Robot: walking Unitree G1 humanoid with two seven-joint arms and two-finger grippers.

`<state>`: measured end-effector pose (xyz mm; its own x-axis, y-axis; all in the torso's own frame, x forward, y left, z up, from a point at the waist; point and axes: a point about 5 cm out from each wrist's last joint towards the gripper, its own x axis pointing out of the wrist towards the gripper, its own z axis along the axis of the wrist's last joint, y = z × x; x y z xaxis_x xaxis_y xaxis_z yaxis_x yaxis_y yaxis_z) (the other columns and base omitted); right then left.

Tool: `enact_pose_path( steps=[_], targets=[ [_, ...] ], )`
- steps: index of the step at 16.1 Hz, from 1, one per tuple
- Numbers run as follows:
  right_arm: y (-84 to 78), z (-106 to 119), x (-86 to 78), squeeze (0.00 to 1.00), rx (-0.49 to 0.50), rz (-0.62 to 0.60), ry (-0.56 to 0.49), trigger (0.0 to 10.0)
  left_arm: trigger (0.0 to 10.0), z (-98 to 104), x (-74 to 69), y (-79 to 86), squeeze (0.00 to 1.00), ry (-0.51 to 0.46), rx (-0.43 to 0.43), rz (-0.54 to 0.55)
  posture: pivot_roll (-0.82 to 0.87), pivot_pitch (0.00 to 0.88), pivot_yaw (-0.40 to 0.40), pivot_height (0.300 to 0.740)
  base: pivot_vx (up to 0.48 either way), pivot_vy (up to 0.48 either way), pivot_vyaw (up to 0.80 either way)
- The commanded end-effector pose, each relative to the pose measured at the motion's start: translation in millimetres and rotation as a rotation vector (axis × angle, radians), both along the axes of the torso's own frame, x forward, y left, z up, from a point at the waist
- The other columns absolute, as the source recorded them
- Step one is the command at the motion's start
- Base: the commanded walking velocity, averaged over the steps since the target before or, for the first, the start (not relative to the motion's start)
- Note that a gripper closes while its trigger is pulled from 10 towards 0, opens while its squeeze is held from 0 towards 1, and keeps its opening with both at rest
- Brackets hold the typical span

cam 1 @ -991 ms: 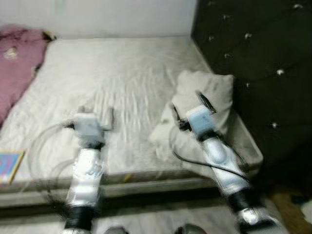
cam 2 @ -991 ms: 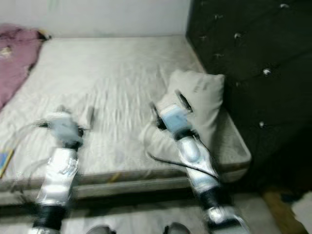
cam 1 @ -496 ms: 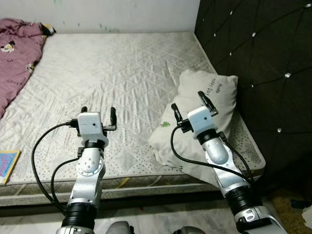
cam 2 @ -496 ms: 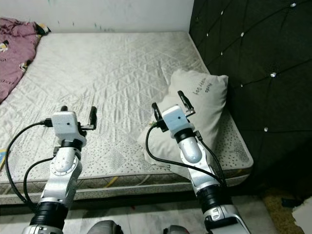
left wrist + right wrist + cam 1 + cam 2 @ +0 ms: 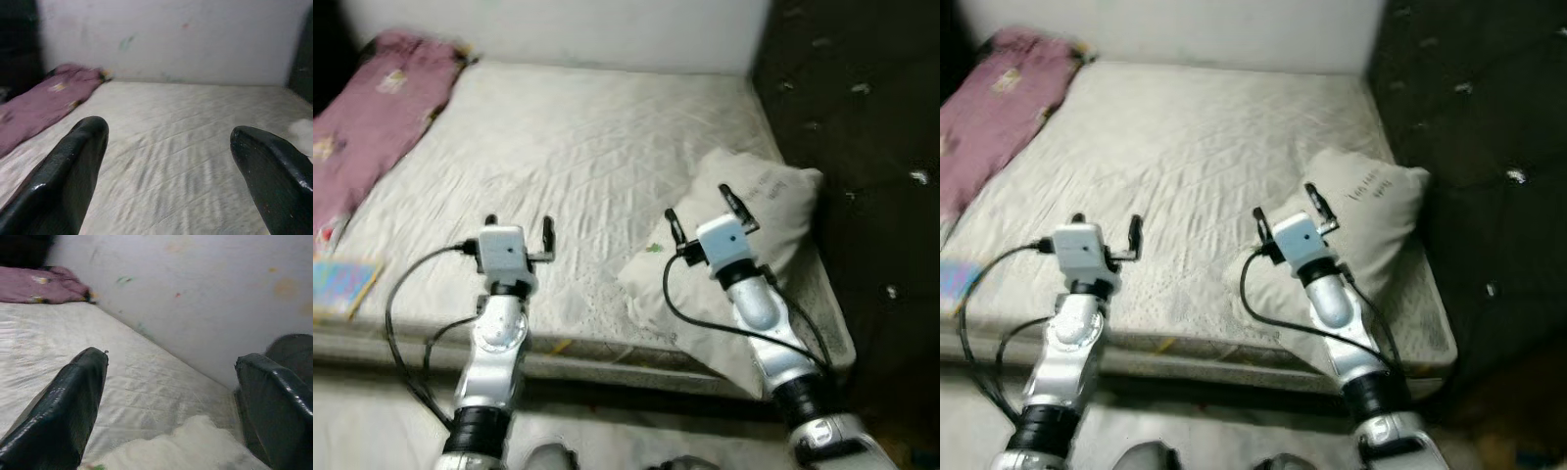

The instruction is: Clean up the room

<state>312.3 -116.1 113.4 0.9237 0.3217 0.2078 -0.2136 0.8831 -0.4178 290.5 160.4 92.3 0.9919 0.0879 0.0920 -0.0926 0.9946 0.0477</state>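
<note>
A bare grey-white mattress (image 5: 578,147) lies before me. A white pillow (image 5: 759,211) rests at its near right corner, against a dark tufted headboard (image 5: 862,127). A crumpled pink blanket (image 5: 372,108) lies along the far left side, and it also appears in the left wrist view as the blanket (image 5: 44,98). My left gripper (image 5: 519,227) hovers open over the near edge of the mattress. My right gripper (image 5: 705,204) is open just above the pillow's left part. Nothing sits between either pair of fingers.
A colourful book (image 5: 340,286) lies at the mattress's near left edge. A pale wall (image 5: 171,34) stands behind the bed. The headboard blocks the right side. Floor shows in front of the bed below the mattress edge.
The whole picture has shifted right and turned blurry, so the camera has moved; more of the left side and the pink blanket shows. Both grippers keep the same open pose.
</note>
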Motion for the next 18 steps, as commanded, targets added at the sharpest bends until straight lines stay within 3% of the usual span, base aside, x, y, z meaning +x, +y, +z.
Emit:
enact_pose_path(
  steps=[1,4,6,10,18],
  targets=[
    [-2.0,2.5,1.1,0.0,-0.003,-0.003,-0.011,10.0,10.0,1.6,1.4,-0.8,0.0,-0.001,-0.002,0.0,0.04,0.0,0.005,0.74,0.0,-0.398,0.0],
    [-1.5,2.0,0.3,0.0,-0.002,-0.003,-0.01,10.0,10.0,1.7,1.5,-0.6,0.0,-0.002,-0.003,0.0,0.04,0.0,0.008,0.74,0.0,-0.389,0.0],
    [-1.4,1.7,0.0,0.0,0.001,-0.003,-0.01,10.0,10.0,2.3,1.6,-1.4,0.0,-0.013,-0.033,-0.005,0.04,0.0,0.009,0.74,0.0,0.0,0.0],
    [-2.0,1.3,-0.4,0.0,0.006,-0.002,-0.008,10.0,10.0,4.4,-0.4,-2.7,0.0,-0.036,-0.009,-0.05,0.04,0.0,0.008,0.74,0.0,0.0,0.0],
    [-1.2,1.4,-0.6,0.0,0.013,0.003,-0.008,10.0,10.0,5.3,-1.0,-4.9,0.0,-0.046,-0.023,-0.084,0.03,0.0,0.008,0.74,0.362,0.0,0.0]
  ],
)
